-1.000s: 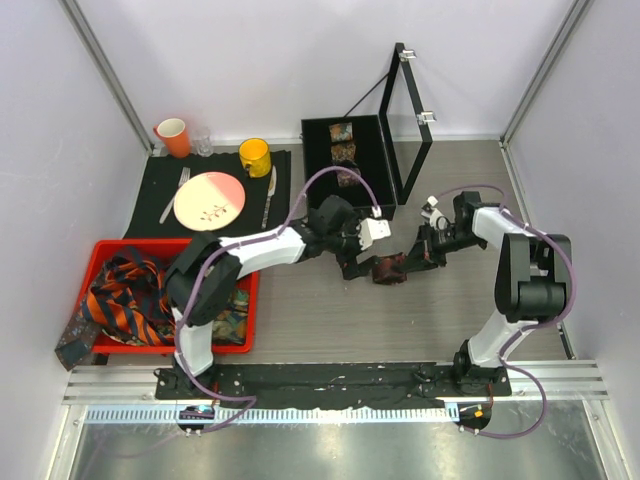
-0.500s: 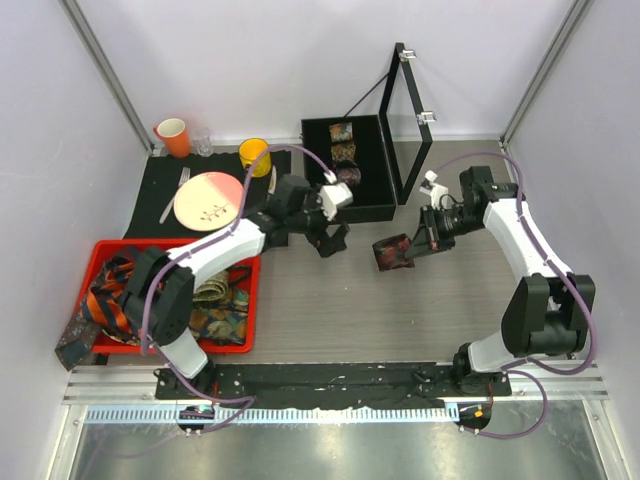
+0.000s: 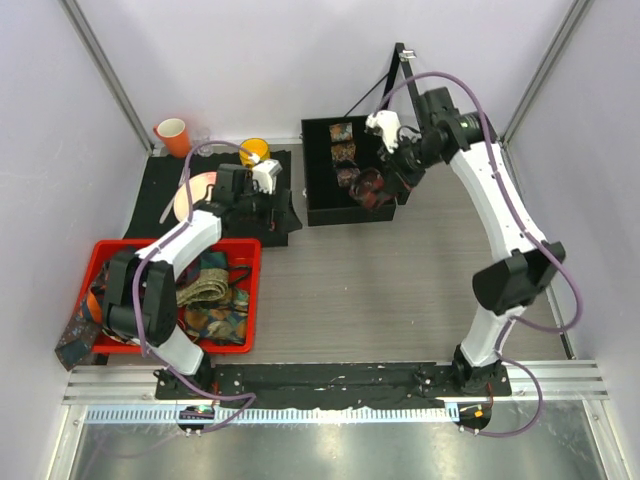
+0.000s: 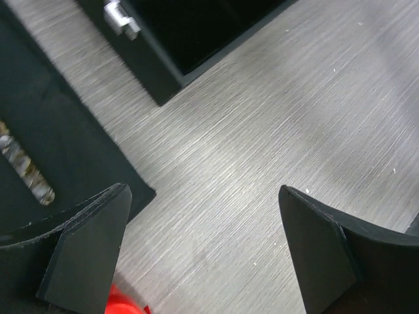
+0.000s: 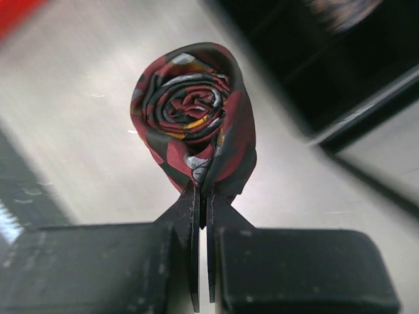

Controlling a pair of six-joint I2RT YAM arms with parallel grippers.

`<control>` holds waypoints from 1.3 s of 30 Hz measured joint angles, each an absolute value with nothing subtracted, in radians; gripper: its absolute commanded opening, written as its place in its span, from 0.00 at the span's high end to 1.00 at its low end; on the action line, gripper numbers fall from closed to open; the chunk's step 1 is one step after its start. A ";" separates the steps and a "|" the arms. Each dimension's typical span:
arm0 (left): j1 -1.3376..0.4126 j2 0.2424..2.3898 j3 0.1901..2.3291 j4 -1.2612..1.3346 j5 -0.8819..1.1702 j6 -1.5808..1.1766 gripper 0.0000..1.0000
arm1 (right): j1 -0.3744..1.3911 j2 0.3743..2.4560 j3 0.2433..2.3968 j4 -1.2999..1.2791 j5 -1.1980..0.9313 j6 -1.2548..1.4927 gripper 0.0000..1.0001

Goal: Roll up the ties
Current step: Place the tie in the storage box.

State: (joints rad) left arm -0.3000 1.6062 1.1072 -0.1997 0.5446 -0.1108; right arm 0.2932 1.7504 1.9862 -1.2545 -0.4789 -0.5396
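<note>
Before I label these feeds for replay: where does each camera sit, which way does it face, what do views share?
Top external: above and behind the bases, looking down on the table; both arms show.
Left wrist: on the left arm, facing down at the black box corner; open left hand frames it.
Right wrist: looks along the shut right hand at the rolled tie.
Shared: top and right wrist show that tie; top and left wrist, the box.

Two white arms with black joints: left arm [image 3: 185,240] at frame left, right arm [image 3: 505,215] at frame right. Purple cables [image 3: 440,73] loop along both. The left claw [image 4: 203,252] and right claw [image 5: 201,196] are matte black.
</note>
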 measured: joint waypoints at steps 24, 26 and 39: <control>-0.155 1.559 1.055 -0.181 0.624 -0.204 0.00 | 0.432 2.223 2.366 -1.217 -0.097 -1.056 0.99; -0.149 1.559 1.048 -0.178 0.628 -0.208 0.00 | 0.445 2.238 2.368 -1.218 -0.094 -1.055 0.99; -0.130 1.559 1.031 -0.168 0.638 -0.229 0.00 | 0.470 2.357 2.368 -1.196 -0.015 -1.036 0.99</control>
